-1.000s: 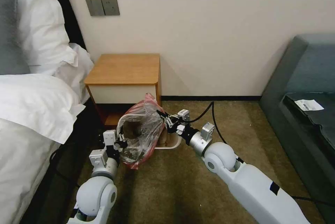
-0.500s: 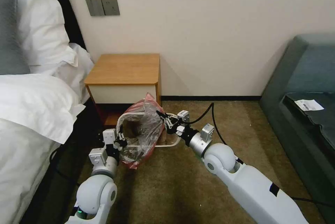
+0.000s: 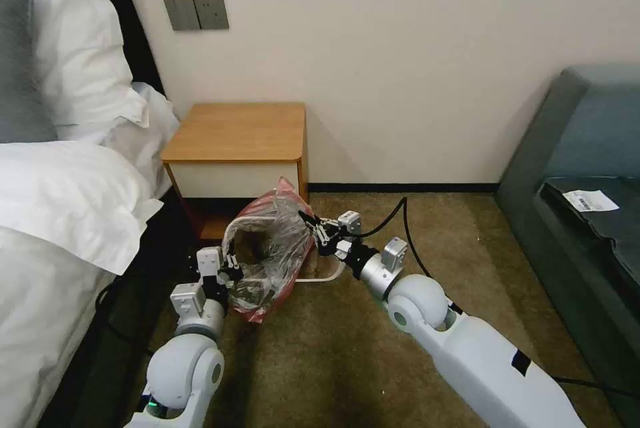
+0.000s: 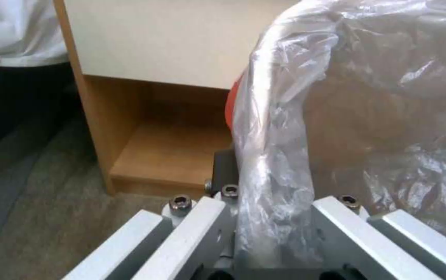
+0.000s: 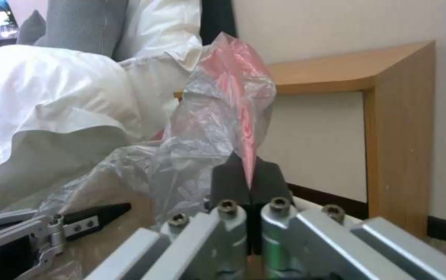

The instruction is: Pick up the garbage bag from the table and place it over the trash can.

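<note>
1. The garbage bag is no longer lying on the surface; the orange-brown top of this nightstand is bare, so I judge the picking-up part as finished.
2. The bag is now draped over the left part of the can, between the two claws, in front of the nightstand, with its mouth held open above the trash can.
3. The left claw is standing at about 8 o'clock of the bag, and it is clamping the greyish plastic between its closed fingers.
4. The right claw is standing at about 3 o'clock of the bag, and it is pinching the pink-red rim with its dark fingers pressed together.
5. What is left, in my judgement: the bag is covering most of the can but is lying over the rolled rim only on the left side; the cream edge at 4 o'clock is showing free.
6. Compared with one second before, both arms are sitting in practically the same place, and so is the bag.
</note>
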Robot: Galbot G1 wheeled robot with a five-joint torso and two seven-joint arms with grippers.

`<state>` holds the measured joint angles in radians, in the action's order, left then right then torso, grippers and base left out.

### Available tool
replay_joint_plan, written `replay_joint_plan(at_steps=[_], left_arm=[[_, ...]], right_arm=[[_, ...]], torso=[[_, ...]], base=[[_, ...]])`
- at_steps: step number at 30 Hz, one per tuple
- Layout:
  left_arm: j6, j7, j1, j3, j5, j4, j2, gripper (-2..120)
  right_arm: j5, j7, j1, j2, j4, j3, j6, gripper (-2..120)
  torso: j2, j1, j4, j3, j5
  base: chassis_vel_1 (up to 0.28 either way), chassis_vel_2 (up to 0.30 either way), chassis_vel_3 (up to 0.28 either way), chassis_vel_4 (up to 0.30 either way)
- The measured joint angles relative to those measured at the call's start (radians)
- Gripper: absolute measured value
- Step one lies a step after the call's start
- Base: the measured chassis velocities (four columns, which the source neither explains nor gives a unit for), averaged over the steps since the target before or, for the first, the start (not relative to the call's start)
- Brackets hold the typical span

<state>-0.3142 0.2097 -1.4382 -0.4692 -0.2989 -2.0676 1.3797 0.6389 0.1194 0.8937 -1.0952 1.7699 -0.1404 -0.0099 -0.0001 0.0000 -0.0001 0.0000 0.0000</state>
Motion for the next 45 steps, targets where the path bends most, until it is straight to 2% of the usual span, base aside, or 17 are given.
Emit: replay_joint_plan(at_steps=[4, 9, 11, 13, 25, 45], left_arm=[[0.0, 0.001, 0.0, 0.0, 0.0, 0.002, -0.001, 0], [0.0, 0.002, 0.0, 0.001, -0.002, 0.002, -0.002, 0], [0.0, 0.003, 0.0, 0.001, -0.002, 0.002, -0.003, 0], [0.0, 0.004, 0.0, 0.001, -0.004, 0.003, -0.004, 0], [0.0, 0.011, 0.012, -0.004, -0.016, 0.009, -0.006, 0], [-0.002, 0.019, 0.006, -0.022, -0.081, -0.029, -0.006, 0]], right_arm=[[-0.002, -0.003, 0.0, -0.001, 0.0, 0.0, 0.0, 0], [-0.006, 0.002, 0.001, 0.0, 0.0, -0.003, -0.003, 13], [-0.008, 0.003, 0.003, 0.0, 0.0, -0.004, -0.001, 10], [-0.009, 0.004, 0.004, 0.002, 0.002, -0.004, 0.002, 0], [-0.009, 0.002, 0.017, 0.008, 0.016, 0.005, 0.013, 0], [-0.025, 0.03, 0.066, 0.069, 0.004, 0.124, 0.071, 0]], torso=[[0.0, 0.0, 0.0001, 0.0, 0.0], [0.0, 0.0, 0.0001, 0.0, 0.0], [0.0, 0.0, 0.0001, 0.0, 0.0], [0.0, 0.0, 0.0001, 0.0, 0.0], [0.0, 0.0, 0.0001, 0.0, 0.0], [0.0, 0.0, 0.0, 0.0, 0.0001]], base=[[0.0, 0.0, 0.0, 0.0], [0.0, 0.0, 0.0, 0.0], [0.0, 0.0, 0.0, 0.0], [0.0, 0.0, 0.0, 0.0], [0.0, 0.0, 0.0, 0.0], [0.0, 0.0, 0.0, 0.0]])
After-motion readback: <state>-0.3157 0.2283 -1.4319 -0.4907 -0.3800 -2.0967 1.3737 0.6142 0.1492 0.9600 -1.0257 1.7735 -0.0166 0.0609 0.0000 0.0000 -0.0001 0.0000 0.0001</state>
